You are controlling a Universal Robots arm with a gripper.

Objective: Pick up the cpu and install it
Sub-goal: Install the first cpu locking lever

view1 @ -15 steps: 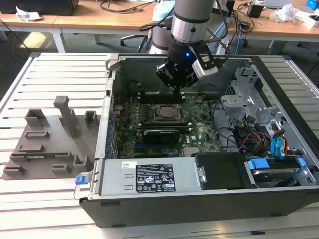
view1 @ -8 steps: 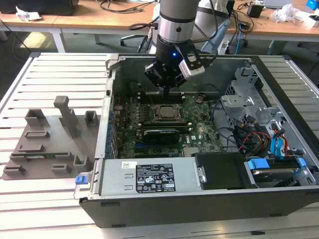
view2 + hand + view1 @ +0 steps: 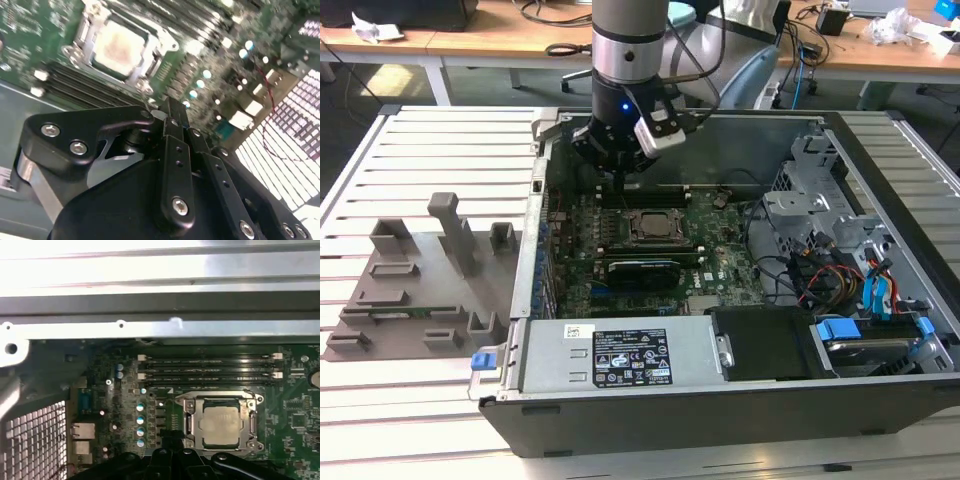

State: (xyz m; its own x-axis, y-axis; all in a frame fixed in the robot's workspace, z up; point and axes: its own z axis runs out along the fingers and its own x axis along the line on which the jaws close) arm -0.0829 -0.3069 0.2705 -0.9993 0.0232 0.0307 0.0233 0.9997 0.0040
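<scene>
The cpu (image 3: 220, 419) lies flat in the socket frame (image 3: 186, 405) of the green motherboard (image 3: 295, 440), silvery-grey top up, with the dark metal frame around all four of its sides. In the second wrist view the cpu (image 3: 119, 47) sits level inside that frame, lower than the fingers (image 3: 172, 112) and apart from them. The fingers are closed, tip against tip, and grip no object. In the first wrist view the fingers (image 3: 170, 436) end just beside the socket's corner, above the board and not touching the chip.

In the exterior view the fingers (image 3: 620, 183) hang inside the open computer case (image 3: 720, 410). The cpu (image 3: 651, 226) is just below them and slightly toward the exterior view's right. The long memory slots (image 3: 210, 367) run beside the socket on the side toward the case's wall. A row of small round capacitors (image 3: 140, 420) stands on the board close to the fingertips.

Outside the case, well away from the fingers toward the exterior view's left, grey plastic fixture blocks (image 3: 450, 235) stand on the pale slatted bench (image 3: 430, 140) that carries the case.
</scene>
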